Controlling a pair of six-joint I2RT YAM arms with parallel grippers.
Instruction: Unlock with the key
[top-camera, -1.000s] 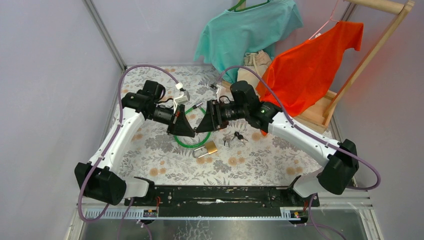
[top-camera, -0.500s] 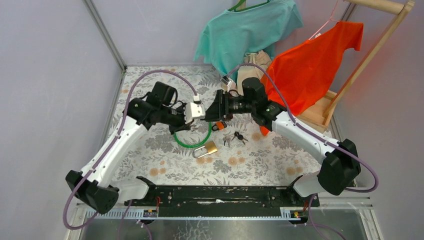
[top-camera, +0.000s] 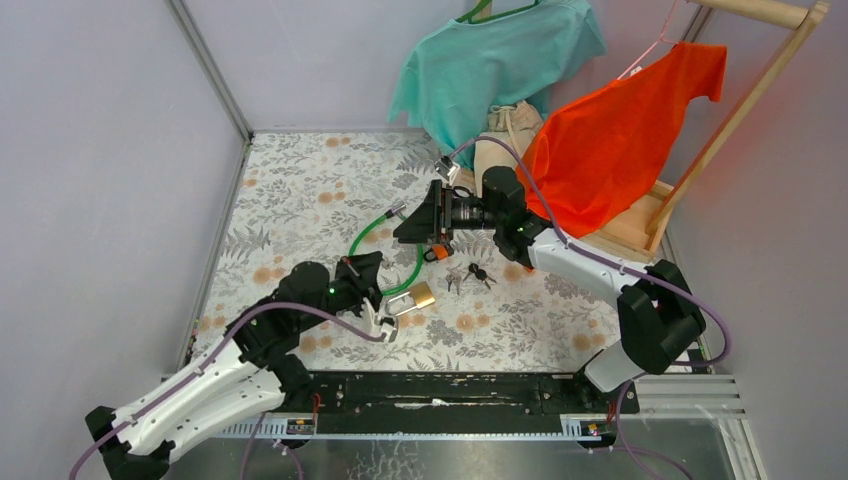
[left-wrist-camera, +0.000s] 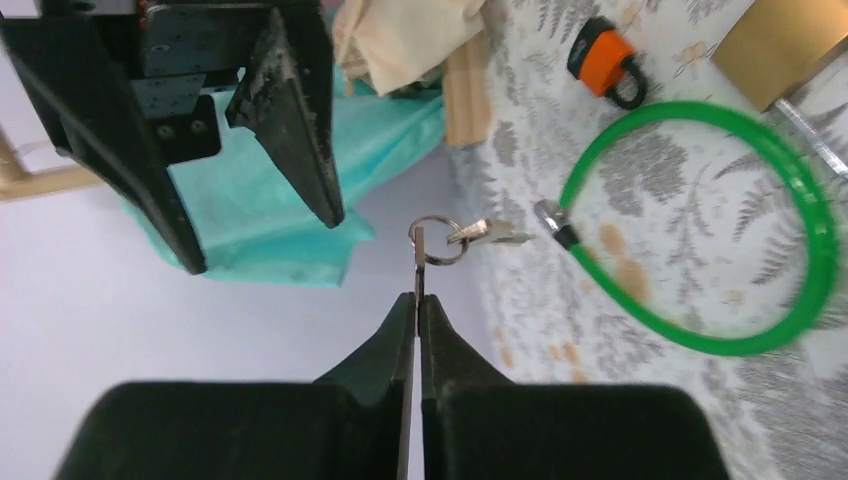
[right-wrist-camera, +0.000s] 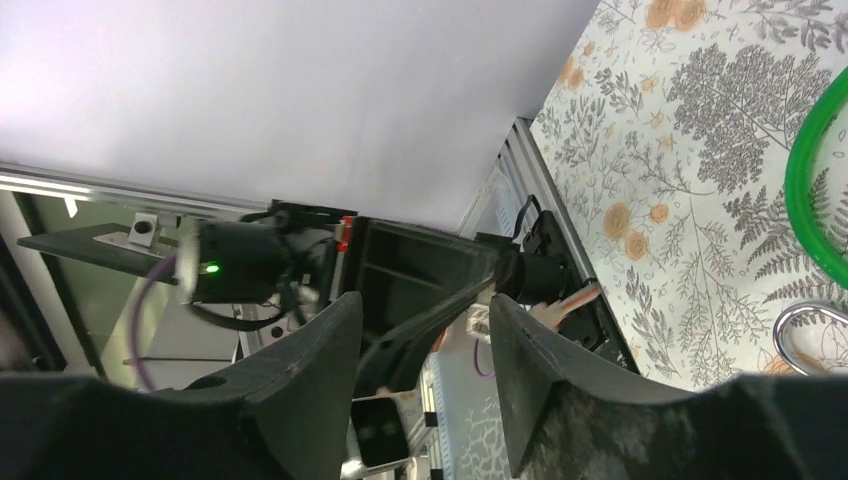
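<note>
My left gripper (left-wrist-camera: 418, 298) is shut on a small silver key (left-wrist-camera: 419, 262), held edge-on. From the key's ring (left-wrist-camera: 437, 240) a second key hangs. In the top view the left gripper (top-camera: 368, 268) sits raised, just left of the brass padlock (top-camera: 422, 296). The padlock lies on the floral cloth with a green cable (top-camera: 372, 229) lying beside its shackle. My right gripper (top-camera: 405, 228) hovers open and empty above the cable loop, facing the left arm. Its fingers (left-wrist-camera: 296, 110) show in the left wrist view, and it (right-wrist-camera: 425, 310) frames the left arm in its own.
A small orange padlock (top-camera: 437, 253) and a bunch of loose keys (top-camera: 468, 275) lie right of the cable loop. A teal shirt (top-camera: 495, 60) and an orange shirt (top-camera: 620, 130) hang on a wooden rack (top-camera: 740, 110) at the back right. Grey walls close in both sides.
My left arm has swung toward the near left, turning its gripper nearly in place, the key still pinched. The right gripper stays open, near where it was.
</note>
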